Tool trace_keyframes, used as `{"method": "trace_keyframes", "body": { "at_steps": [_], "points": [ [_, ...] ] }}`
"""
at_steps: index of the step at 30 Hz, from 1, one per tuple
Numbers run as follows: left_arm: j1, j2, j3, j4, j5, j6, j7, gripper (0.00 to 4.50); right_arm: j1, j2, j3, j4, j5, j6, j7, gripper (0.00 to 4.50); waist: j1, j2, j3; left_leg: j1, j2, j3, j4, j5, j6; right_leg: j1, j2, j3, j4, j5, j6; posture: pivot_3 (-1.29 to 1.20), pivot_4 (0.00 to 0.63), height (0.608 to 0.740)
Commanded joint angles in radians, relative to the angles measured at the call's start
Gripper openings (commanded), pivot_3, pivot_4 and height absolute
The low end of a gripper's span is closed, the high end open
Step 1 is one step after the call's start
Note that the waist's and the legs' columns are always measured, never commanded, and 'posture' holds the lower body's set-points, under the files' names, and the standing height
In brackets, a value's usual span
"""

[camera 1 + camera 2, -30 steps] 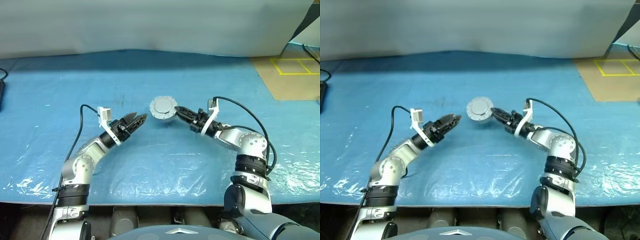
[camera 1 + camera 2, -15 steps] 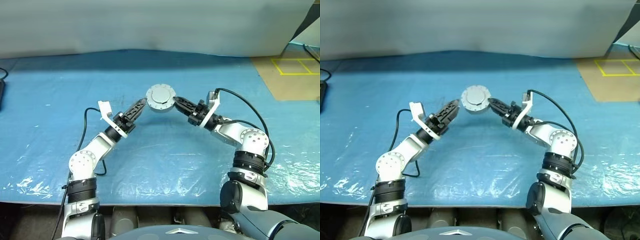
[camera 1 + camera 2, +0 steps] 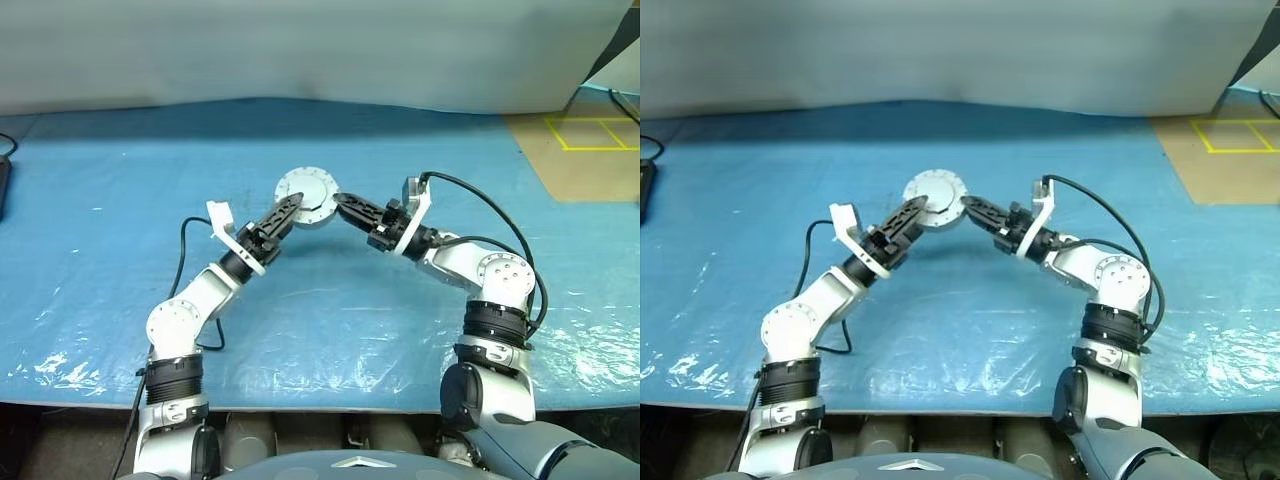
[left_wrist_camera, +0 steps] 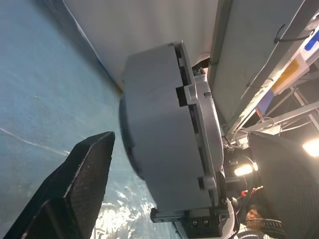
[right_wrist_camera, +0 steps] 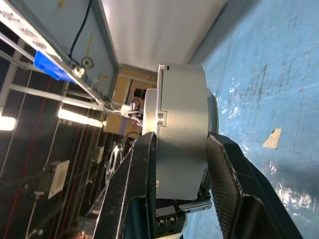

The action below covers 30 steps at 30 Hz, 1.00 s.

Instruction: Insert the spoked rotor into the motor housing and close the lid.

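Right gripper (image 3: 340, 203) grasps the closed motor housing (image 3: 307, 197) aloft above the counter (image 3: 100, 250), left gripper (image 3: 291, 208) released alongside; next, likely passing the housing to the left gripper.

You have a plain pale grey motor housing (image 3: 306, 198) in front of you, its round face a flat matte grey with small notches around the rim. The right gripper (image 3: 340, 203) and left gripper (image 3: 290, 208) are black, on silver-and-white arms. The surface (image 3: 90, 270) is covered in glossy bright blue sheeting; far right lies tan floor (image 3: 585, 150) marked with yellow lines.
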Motion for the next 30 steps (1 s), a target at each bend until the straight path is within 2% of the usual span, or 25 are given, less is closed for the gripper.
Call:
{"method": "trace_keyframes", "body": {
  "at_steps": [1,9,12,15,16,28,30],
  "points": [
    [-0.029,-0.008,-0.016,-0.029,-0.016,-0.003,-0.006,4.47,-0.001,0.001,0.016,-0.072,0.08,0.001,0.046,1.11,0.0,0.0,0.0,0.0,0.0,0.0,0.0,0.0,0.0,0.0,0.0,0.0,0.0,0.0,0.0,0.0,0.15,0.74],
    [-0.04,0.002,-0.033,-0.023,0.001,-0.007,-0.034,4.47,0.011,-0.01,0.041,-0.077,0.088,-0.022,0.046,1.11,0.0,0.0,0.0,-0.001,0.0,0.0,0.001,0.0,0.0,0.0,0.0,0.0,0.0,0.0,0.001,0.0,0.15,0.74],
    [-0.04,-0.001,-0.027,-0.016,0.006,-0.025,-0.037,3.9,0.008,-0.013,0.042,-0.071,0.088,-0.033,0.043,1.11,0.0,0.0,0.0,-0.001,0.0,0.0,0.001,0.0,0.0,0.0,0.0,0.0,0.0,0.0,0.001,0.0,0.15,0.74],
    [-0.042,-0.009,-0.018,-0.009,0.006,-0.04,-0.033,2.84,0.007,-0.015,0.047,-0.065,0.082,-0.043,0.041,1.11,0.0,0.0,0.0,-0.001,0.0,0.0,0.001,0.0,0.0,0.0,0.0,0.0,0.0,0.0,0.001,0.0,0.15,0.74],
    [-0.043,-0.011,-0.016,-0.007,0.005,-0.044,-0.032,2.64,0.006,-0.016,0.05,-0.062,0.079,-0.048,0.043,1.11,0.001,0.0,0.0,-0.001,0.0,0.0,0.001,0.0,0.0,0.0,0.0,0.0,0.0,0.001,0.001,0.0,0.15,0.74],
    [-0.052,-0.028,-0.015,0.026,0.038,-0.08,0.026,2.63,0.018,-0.049,0.103,-0.074,0.025,-0.109,0.092,1.11,0.001,0.0,0.0,-0.002,0.0,-0.001,0.003,0.0,0.0,0.0,0.0,0.0,0.001,0.001,0.001,0.0,0.15,0.74],
    [-0.054,-0.027,-0.015,0.029,0.045,-0.087,0.024,2.63,0.029,-0.058,0.12,-0.085,0.002,-0.134,0.123,1.83,0.002,0.0,0.0,-0.002,0.0,-0.001,0.003,0.0,0.0,0.0,0.0,0.0,0.001,0.001,0.001,0.0,0.15,0.74]
  ]
}}
